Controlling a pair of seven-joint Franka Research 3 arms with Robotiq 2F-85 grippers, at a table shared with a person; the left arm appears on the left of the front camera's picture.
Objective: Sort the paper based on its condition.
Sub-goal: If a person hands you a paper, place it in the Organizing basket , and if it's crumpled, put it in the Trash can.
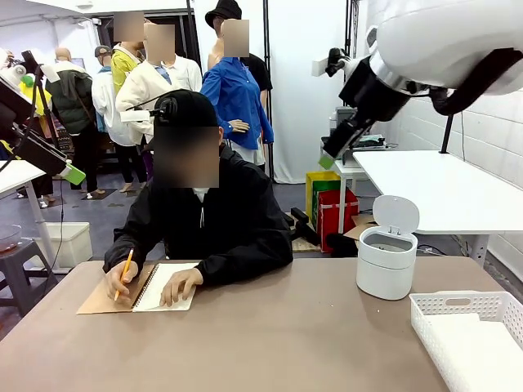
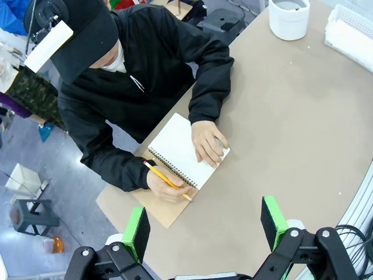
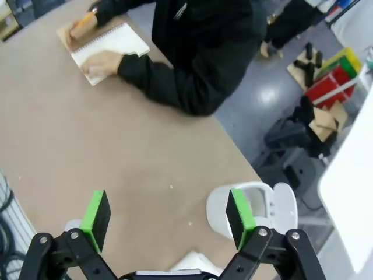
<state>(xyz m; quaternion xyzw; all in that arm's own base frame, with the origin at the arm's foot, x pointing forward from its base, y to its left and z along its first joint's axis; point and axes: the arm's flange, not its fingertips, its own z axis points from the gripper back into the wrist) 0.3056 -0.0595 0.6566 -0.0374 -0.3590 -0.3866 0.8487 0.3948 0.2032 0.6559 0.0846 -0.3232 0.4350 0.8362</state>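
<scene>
Both hang high over the table, jaws spread, holding nothing. Beyond the left pincer (image 2: pixel 207 224) a person writes in a notebook (image 2: pixel 180 149). Below the right pincer (image 3: pixel 169 213) stands an open-lidded white bin (image 3: pixel 256 204). Flat paper (image 1: pixel 470 347) lies in the basket (image 1: pixel 458 300) near that bin.

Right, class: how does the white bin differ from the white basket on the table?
The bin is round with solid walls; the basket is rectangular with slotted walls. The bin has a lid, standing open; the basket has none. Both are white and sit on the table.
</scene>
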